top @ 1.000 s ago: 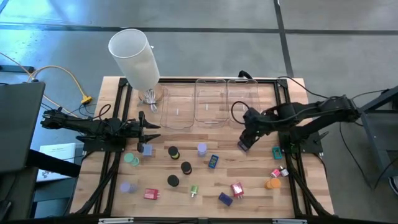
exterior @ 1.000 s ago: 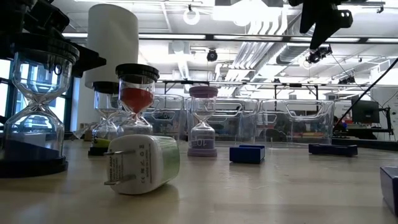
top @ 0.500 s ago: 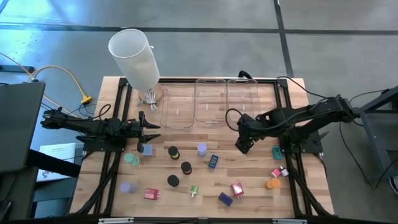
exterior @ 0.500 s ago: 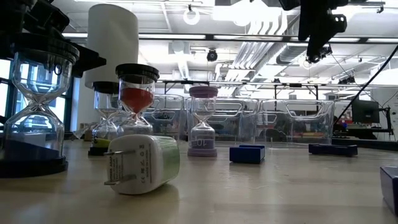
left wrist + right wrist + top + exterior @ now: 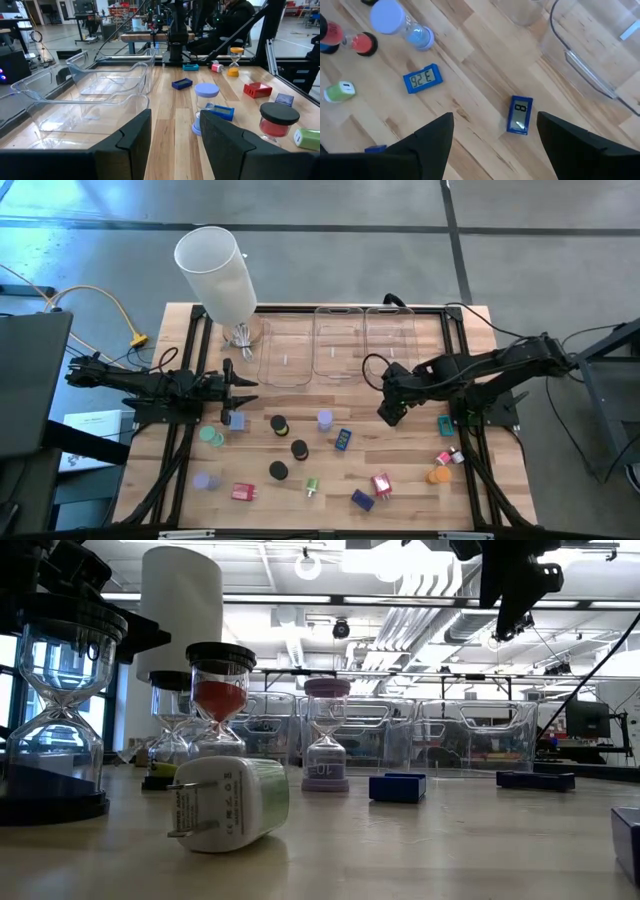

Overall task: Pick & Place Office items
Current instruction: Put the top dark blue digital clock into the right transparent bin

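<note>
The jaws of the right gripper (image 5: 495, 121) stood apart with nothing in them, and we could see bare wood and a small blue rectangular digital clock (image 5: 520, 116) lying flat on the table in the gap, nearer 1 finger than the other. From above, that gripper (image 5: 390, 410) hung over the table just in front of the 3 clear rectangular plastic trays (image 5: 340, 345), which looked empty. Farther out lay a second blue digital clock (image 5: 422, 78), a lavender-capped hourglass (image 5: 400, 25), a red-sanded hourglass with black caps (image 5: 350, 42) and a green-and-white plug adapter (image 5: 340, 91); the other office items were scattered across the front half of the wooden table (image 5: 400, 480). The left gripper (image 5: 235, 402) waited at the table's left side, its jaws slightly apart and empty. We judged this to be the approach to a pick, early in the sorting. The next move called for centring the fingers over the small clock, lining them up across its narrow sides, then descending and closing.
</note>
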You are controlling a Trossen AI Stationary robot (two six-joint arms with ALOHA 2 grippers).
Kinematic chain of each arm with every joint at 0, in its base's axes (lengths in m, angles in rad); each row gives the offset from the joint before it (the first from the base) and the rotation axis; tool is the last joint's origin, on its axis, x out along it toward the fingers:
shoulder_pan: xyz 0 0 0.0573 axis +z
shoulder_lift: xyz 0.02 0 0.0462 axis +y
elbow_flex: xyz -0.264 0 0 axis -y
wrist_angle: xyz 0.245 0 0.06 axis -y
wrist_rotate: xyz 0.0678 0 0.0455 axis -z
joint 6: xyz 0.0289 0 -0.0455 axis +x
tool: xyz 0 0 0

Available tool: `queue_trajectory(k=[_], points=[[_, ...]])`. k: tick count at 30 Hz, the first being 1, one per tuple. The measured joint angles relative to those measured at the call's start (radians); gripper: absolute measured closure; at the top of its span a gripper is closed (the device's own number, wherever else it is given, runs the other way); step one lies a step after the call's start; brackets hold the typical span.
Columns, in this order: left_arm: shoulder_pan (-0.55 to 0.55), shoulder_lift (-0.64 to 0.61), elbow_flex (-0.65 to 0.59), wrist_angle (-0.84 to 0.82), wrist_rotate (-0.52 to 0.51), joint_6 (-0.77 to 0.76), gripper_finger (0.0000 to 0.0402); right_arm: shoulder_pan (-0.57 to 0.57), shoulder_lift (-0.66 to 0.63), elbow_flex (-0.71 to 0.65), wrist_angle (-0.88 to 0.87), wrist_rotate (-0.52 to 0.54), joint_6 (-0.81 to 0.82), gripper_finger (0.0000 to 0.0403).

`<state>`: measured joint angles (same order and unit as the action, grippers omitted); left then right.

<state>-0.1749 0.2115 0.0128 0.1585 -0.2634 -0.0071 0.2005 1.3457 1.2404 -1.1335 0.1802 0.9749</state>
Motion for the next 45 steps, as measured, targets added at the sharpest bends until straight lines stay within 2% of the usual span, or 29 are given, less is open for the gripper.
queue_trajectory(k=[5,18,36,45], points=[[0.0,0.0,0.0,0.0,0.0,0.0,0.0239,0.003,0.001,0.0,-0.045,0.004,0.038,0.0127],[0.0,0.0,0.0,0.0,0.0,0.0,0.0239,0.122,0.006,0.0,-0.052,0.062,0.201,0.0127],[0.0,0.0,0.0,0.0,0.002,0.0,0.0239,0.196,0.006,0.0,-0.127,0.074,0.282,0.0127],[0.0,0.0,0.0,0.0,0.002,0.0,0.0239,0.225,0.005,-0.102,-0.097,0.075,0.422,0.0127]])
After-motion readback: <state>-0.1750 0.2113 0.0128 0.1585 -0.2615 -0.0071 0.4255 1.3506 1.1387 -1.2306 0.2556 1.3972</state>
